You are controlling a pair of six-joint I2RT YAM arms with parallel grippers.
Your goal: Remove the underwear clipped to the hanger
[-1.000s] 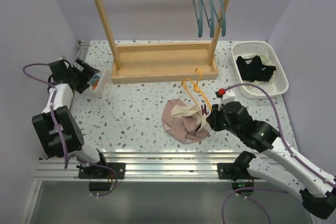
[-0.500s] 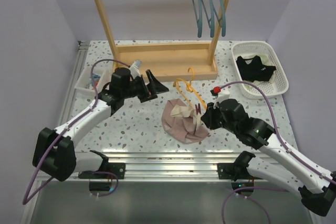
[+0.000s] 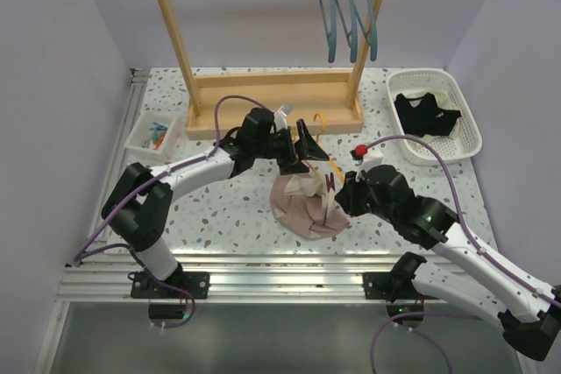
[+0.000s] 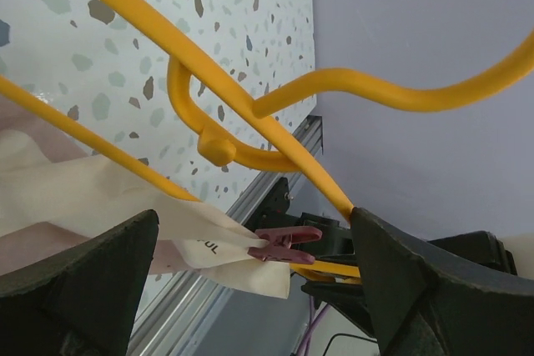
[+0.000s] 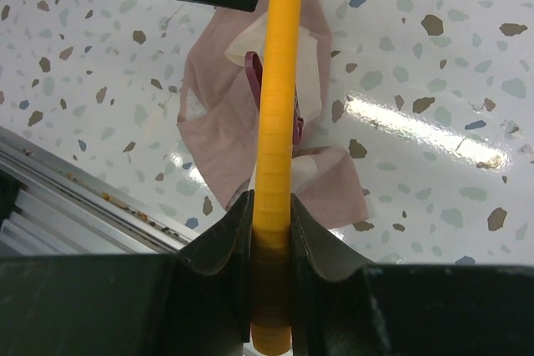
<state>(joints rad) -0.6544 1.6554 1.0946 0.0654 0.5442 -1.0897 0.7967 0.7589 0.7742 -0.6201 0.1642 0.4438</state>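
The dusty pink underwear (image 3: 298,206) lies bunched on the table, its pale trim (image 4: 100,198) clipped by a maroon clip (image 4: 288,242) to the yellow hanger (image 3: 337,166). My right gripper (image 3: 344,197) is shut on the hanger's bar (image 5: 277,81), just above the cloth (image 5: 219,114). My left gripper (image 3: 302,148) is open at the hanger's far side; in the left wrist view its fingers (image 4: 83,289) stand either side of the clip and trim without touching. The black underwear (image 3: 427,114) lies in the white basket (image 3: 472,142).
A wooden rack (image 3: 272,116) stands at the back with teal hangers (image 3: 346,6) on its rail. A small white tray (image 3: 149,137) with clips sits at the left. The table's front rail (image 3: 280,264) runs near the cloth.
My left arm has swung from the far-left tray across to the hanger, gripper open. My right gripper kept its hold and shifted the hanger slightly left.
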